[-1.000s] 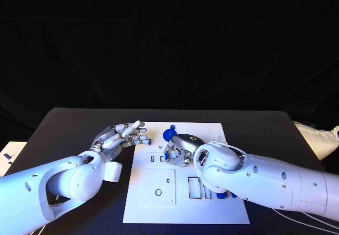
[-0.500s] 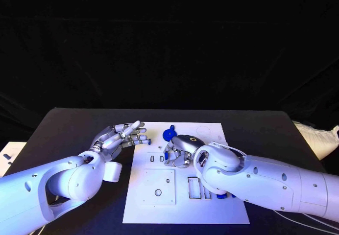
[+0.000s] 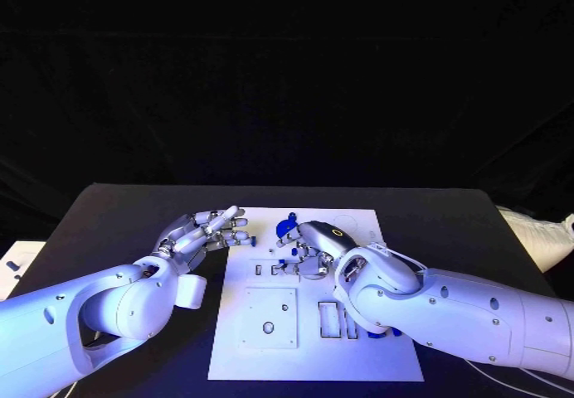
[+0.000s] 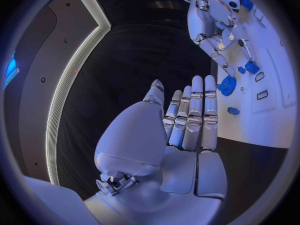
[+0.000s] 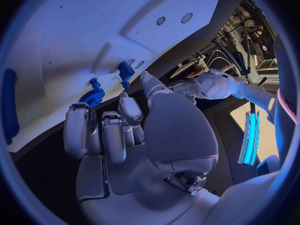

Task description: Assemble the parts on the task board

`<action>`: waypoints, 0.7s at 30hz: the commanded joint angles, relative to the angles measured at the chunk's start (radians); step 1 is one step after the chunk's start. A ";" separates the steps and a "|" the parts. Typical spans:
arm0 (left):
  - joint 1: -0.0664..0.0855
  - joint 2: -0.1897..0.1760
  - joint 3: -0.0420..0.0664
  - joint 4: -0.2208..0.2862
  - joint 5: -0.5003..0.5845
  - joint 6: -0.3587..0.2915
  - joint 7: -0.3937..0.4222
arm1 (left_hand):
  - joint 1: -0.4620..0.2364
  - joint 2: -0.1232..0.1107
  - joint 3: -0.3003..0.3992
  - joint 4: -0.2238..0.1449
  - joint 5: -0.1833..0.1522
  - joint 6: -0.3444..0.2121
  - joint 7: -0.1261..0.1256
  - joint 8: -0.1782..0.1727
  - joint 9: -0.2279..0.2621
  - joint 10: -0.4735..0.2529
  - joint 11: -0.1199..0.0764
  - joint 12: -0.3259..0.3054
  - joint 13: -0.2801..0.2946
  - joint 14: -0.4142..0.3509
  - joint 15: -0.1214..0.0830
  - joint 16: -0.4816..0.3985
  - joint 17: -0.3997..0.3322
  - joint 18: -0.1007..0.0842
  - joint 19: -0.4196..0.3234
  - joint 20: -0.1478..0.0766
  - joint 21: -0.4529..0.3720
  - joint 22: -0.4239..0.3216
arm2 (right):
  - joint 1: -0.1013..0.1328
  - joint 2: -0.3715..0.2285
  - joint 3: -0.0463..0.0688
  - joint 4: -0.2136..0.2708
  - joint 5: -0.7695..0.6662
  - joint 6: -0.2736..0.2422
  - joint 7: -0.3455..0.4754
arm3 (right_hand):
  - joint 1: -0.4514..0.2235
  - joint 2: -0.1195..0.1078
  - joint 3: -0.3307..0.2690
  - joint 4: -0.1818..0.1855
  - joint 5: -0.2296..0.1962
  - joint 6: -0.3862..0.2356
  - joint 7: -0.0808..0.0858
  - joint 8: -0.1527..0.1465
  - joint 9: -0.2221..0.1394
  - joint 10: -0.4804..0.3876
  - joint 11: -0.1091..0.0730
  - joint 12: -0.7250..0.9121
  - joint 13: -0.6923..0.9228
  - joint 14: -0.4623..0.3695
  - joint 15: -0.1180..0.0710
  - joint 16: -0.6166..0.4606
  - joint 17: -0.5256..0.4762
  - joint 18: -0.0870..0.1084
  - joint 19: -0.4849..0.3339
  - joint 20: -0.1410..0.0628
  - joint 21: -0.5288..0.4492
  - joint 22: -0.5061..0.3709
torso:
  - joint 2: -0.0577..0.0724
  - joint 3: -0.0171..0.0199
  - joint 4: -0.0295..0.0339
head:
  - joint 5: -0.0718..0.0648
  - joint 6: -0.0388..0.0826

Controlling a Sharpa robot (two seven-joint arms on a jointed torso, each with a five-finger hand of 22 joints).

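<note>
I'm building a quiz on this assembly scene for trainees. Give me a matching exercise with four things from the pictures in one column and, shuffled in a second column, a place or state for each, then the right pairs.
Things:
1. left hand
2. right hand
3. blue gear-like part
4. task board

Places or states:
A. white plate lying flat in the middle of the black table
B. fingers apart, holding nothing, beside the board's left edge
C. fingers curled down over the board's slots
D. on the board's far half, just beyond the curled fingers

Pairs: 1-B, 2-C, 3-D, 4-A
</note>
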 commanded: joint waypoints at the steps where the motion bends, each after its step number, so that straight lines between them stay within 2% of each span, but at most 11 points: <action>1: 0.000 0.003 0.000 -0.004 -0.014 0.018 -0.037 | 0.002 0.007 -0.003 -0.010 0.002 0.009 -0.003 -0.008 -0.001 0.022 -0.005 -0.003 0.003 0.040 -0.013 0.020 0.024 0.013 0.029 -0.012 0.021 0.010 | 0.007 -0.023 0.007 0.019 0.167 -0.054 0.154 | 0.005 0.001 -0.038 0.023 0.007 -0.009 0.000 0.003 -0.001 -0.008 0.003 -0.001 -0.002 0.091 0.008 -0.007 0.204 -0.001 -0.007 0.002 -0.008 -0.008 | -0.002 0.0011 -0.0012 | 0.001 0.001; 4: 0.001 0.003 0.000 -0.010 -0.053 0.024 -0.098 | -0.003 0.007 -0.008 -0.013 0.003 0.015 -0.010 -0.011 0.000 0.047 -0.018 0.001 0.006 0.113 -0.032 0.064 0.066 0.014 0.082 -0.032 0.063 0.031 | 0.019 -0.057 0.014 0.048 0.270 -0.033 0.223 | 0.012 0.010 -0.087 0.051 -0.001 -0.018 0.004 0.003 -0.002 -0.019 0.006 -0.012 -0.011 0.086 0.010 -0.016 0.186 0.004 -0.023 0.005 -0.023 -0.032 | -0.002 0.0014 -0.0015 | 0.002 0.002; 6: 0.001 0.003 0.000 -0.017 -0.092 0.040 -0.153 | -0.005 0.007 -0.010 -0.016 0.003 0.018 -0.015 -0.013 0.000 0.057 -0.024 -0.001 0.007 0.152 -0.043 0.098 0.100 0.012 0.112 -0.044 0.095 0.047 | 0.029 -0.084 0.021 0.069 0.331 -0.020 0.263 | 0.024 0.024 -0.105 0.062 -0.005 -0.022 0.005 0.003 -0.003 -0.030 0.007 -0.026 -0.020 0.083 0.012 -0.023 0.175 0.008 -0.035 0.006 -0.035 -0.052 | -0.003 0.0037 -0.0021 | 0.006 -0.001; 9: 0.003 0.006 0.001 -0.030 -0.181 0.051 -0.238 | -0.013 0.010 -0.013 -0.013 0.004 0.043 -0.024 -0.004 0.003 0.109 -0.040 0.016 0.017 0.228 -0.064 0.171 0.160 0.013 0.164 -0.064 0.152 0.079 | 0.062 -0.129 0.030 0.086 0.442 0.000 0.321 | 0.046 0.040 -0.106 0.059 0.019 -0.021 0.004 0.004 -0.002 -0.036 0.007 -0.031 -0.024 0.083 0.011 -0.023 0.175 0.009 -0.038 0.006 -0.038 -0.056 | -0.005 0.0060 -0.0015 | 0.006 -0.001; 11: 0.007 0.006 0.001 -0.034 -0.244 0.060 -0.316 | -0.021 0.011 -0.017 -0.006 0.006 0.056 -0.039 -0.001 0.003 0.168 -0.060 0.040 0.035 0.286 -0.085 0.269 0.239 0.013 0.213 -0.083 0.211 0.111 | 0.089 -0.161 0.033 0.091 0.532 0.015 0.354 | 0.060 0.052 -0.106 0.056 0.035 -0.016 0.003 0.006 -0.001 -0.042 0.005 -0.040 -0.032 0.081 0.010 -0.028 0.167 0.011 -0.044 0.006 -0.044 -0.067 | -0.010 0.0084 -0.0045 | 0.009 -0.004; 13: 0.018 0.008 0.002 -0.038 -0.319 0.088 -0.410 | -0.028 0.010 -0.018 0.002 0.005 0.059 -0.051 0.002 0.003 0.221 -0.076 0.074 0.060 0.310 -0.099 0.584 0.539 0.005 0.255 -0.102 0.306 0.195 | 0.111 -0.193 0.035 0.095 0.611 0.019 0.378 | 0.069 0.063 -0.105 0.054 0.044 -0.010 0.001 0.008 0.001 -0.047 0.004 -0.050 -0.039 0.078 0.009 -0.035 0.155 0.014 -0.051 0.005 -0.051 -0.078 | -0.014 0.0097 -0.0066 | 0.011 -0.006; 15: 0.038 0.015 0.002 -0.046 -0.411 0.130 -0.511 | -0.011 0.004 -0.006 -0.010 0.002 0.067 -0.064 0.013 0.006 0.291 -0.094 0.145 0.108 0.328 -0.122 0.955 0.896 -0.029 0.339 -0.123 0.538 0.475 | 0.131 -0.218 0.036 0.093 0.664 0.008 0.399 | 0.077 0.073 -0.104 0.052 0.050 -0.005 0.000 0.010 0.002 -0.047 0.002 -0.049 -0.040 0.077 0.007 -0.038 0.150 0.014 -0.051 0.003 -0.053 -0.079 | -0.019 0.0119 -0.0090 | 0.014 -0.009; 16: 0.051 0.020 0.002 -0.051 -0.463 0.159 -0.573 | 0.009 0.007 0.016 -0.023 0.001 0.077 -0.072 0.026 0.010 0.305 -0.101 0.192 0.146 0.332 -0.131 1.077 1.016 -0.042 0.360 -0.135 0.625 0.577 | 0.139 -0.231 0.036 0.090 0.687 -0.003 0.411 | 0.080 0.077 -0.104 0.051 0.055 -0.002 -0.001 0.011 0.002 -0.045 0.001 -0.047 -0.039 0.077 0.007 -0.039 0.149 0.014 -0.050 0.003 -0.053 -0.078 | -0.021 0.0131 -0.0092 | 0.016 -0.010; 18: 0.078 0.034 0.002 -0.062 -0.555 0.214 -0.690 | -0.003 -0.006 0.037 -0.015 0.006 0.088 -0.080 0.048 0.017 0.295 -0.129 0.289 0.226 0.331 -0.128 1.202 1.147 -0.059 0.371 -0.140 0.727 0.700 | 0.151 -0.254 0.036 0.086 0.722 -0.024 0.430 | 0.086 0.082 -0.105 0.049 0.072 0.003 -0.002 0.012 0.003 -0.042 0.000 -0.042 -0.038 0.077 0.005 -0.039 0.149 0.013 -0.048 0.001 -0.052 -0.076 | -0.026 0.0160 -0.0099 | 0.018 -0.013; 20: 0.102 0.050 0.002 -0.075 -0.629 0.251 -0.775 | -0.035 -0.009 0.048 0.009 0.009 0.099 -0.091 0.075 0.028 0.278 -0.129 0.400 0.319 0.339 -0.131 1.291 1.245 -0.073 0.384 -0.141 0.808 0.805 | 0.157 -0.271 0.036 0.082 0.746 -0.039 0.441 | 0.086 0.083 -0.106 0.049 0.077 0.006 -0.003 0.013 0.004 -0.041 -0.001 -0.041 -0.038 0.077 0.005 -0.039 0.149 0.013 -0.047 0.001 -0.052 -0.075 | -0.029 0.0198 -0.0091 | 0.019 -0.013; 21: 0.114 0.059 0.002 -0.081 -0.668 0.268 -0.815 | -0.057 -0.015 0.055 0.027 0.011 0.103 -0.089 0.097 0.038 0.263 -0.141 0.529 0.439 0.344 -0.140 1.329 1.288 -0.082 0.389 -0.138 0.853 0.861 | 0.160 -0.279 0.036 0.080 0.756 -0.045 0.445 | 0.086 0.083 -0.107 0.049 0.077 0.006 -0.003 0.013 0.004 -0.041 -0.001 -0.041 -0.038 0.077 0.004 -0.040 0.149 0.013 -0.047 0.001 -0.052 -0.075 | -0.031 0.0216 -0.0088 | 0.019 -0.015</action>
